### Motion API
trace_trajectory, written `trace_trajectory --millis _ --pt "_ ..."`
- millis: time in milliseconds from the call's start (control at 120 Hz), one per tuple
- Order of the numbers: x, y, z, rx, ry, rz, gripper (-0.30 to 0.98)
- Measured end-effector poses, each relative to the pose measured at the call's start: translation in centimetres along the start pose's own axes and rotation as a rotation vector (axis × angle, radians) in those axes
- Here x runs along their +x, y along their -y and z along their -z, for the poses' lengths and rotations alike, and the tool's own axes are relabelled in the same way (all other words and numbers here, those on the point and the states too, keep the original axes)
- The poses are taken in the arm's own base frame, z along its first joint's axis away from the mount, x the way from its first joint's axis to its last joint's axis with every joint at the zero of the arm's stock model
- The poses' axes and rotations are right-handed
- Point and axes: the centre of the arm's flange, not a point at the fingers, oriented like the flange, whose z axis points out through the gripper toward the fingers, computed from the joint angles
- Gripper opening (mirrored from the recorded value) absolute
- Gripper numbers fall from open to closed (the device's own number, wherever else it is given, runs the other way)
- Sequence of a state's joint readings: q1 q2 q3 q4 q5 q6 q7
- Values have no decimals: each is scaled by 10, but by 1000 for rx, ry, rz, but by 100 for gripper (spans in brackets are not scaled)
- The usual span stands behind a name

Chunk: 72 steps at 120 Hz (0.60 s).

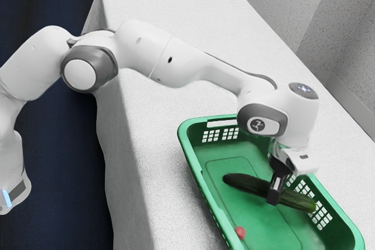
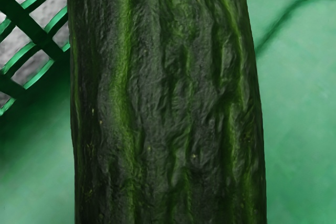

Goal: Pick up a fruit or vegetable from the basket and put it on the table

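Observation:
The gripper is down inside the green basket, at the middle of a dark green cucumber. Part of the gripper covers the cucumber's near side, and its far side there is hidden. The cucumber lies crosswise in the basket's space, one end near the wall with the holes; whether it touches the floor I cannot tell. Seen from the hand, the ridged cucumber is very close and runs lengthwise below it, with the basket's green floor beside it.
A small red round item lies in the basket by its near side. The basket stands on a table with a white cloth, whose edge drops off toward the exterior view's left. A speckled wall rises beyond the table.

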<state>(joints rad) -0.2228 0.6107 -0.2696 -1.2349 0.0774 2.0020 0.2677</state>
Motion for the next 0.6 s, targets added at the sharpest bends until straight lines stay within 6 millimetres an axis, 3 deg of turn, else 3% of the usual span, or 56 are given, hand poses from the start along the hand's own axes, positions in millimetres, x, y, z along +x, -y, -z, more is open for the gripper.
trace_trajectory --millis 100,167,242,308,350,408,467,600 --pt "3 -11 47 53 -53 -9 20" --pt "-1 -3 80 92 -88 6 19" --pt "-16 18 139 160 -151 46 19" --pt "-29 24 196 223 -213 63 19" --pt "-38 29 220 254 -236 74 20" --pt "-59 69 238 293 -243 137 19" --pt "-91 123 249 328 -237 227 19" --pt "-164 226 257 379 -204 403 19"
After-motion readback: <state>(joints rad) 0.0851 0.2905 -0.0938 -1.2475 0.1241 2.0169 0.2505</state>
